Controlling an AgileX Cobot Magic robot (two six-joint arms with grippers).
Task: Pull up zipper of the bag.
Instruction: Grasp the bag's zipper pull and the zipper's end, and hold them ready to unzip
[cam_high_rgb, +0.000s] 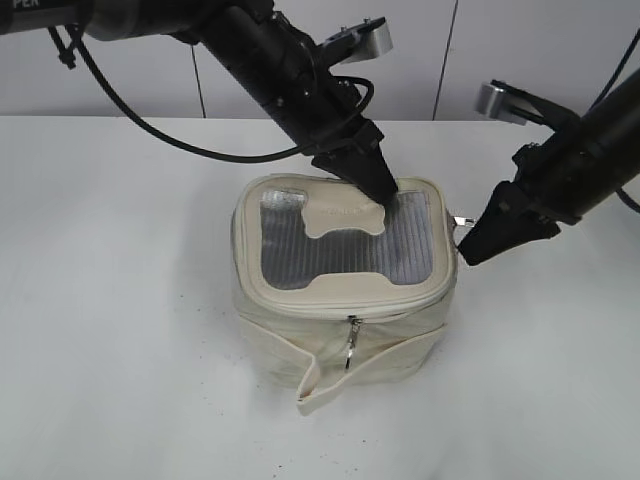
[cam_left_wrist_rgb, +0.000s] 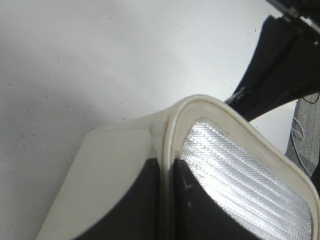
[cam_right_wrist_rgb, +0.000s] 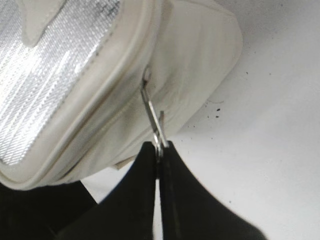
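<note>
The cream-white boxy bag (cam_high_rgb: 300, 350) stands mid-table with its grey ribbed window (cam_high_rgb: 300, 250) facing up. My left gripper (cam_high_rgb: 378, 190) is shut on the rim of the bag's top panel at the far edge; in the left wrist view its jaws (cam_left_wrist_rgb: 167, 172) pinch the cream rim (cam_left_wrist_rgb: 172, 125). My right gripper (cam_high_rgb: 468, 250) is shut on a silver zipper pull (cam_high_rgb: 462, 222) at the bag's right side; the right wrist view shows the pull (cam_right_wrist_rgb: 152, 117) clamped between the jaws (cam_right_wrist_rgb: 159, 150), stretched out from the zipper track (cam_right_wrist_rgb: 100, 95). A second pull (cam_high_rgb: 350, 345) hangs at the front.
White table (cam_high_rgb: 120, 300) all round the bag, with small dark specks on it. A loose cream strap end (cam_high_rgb: 318, 385) hangs from the bag's front. A grey wall (cam_high_rgb: 150, 80) stands behind the table.
</note>
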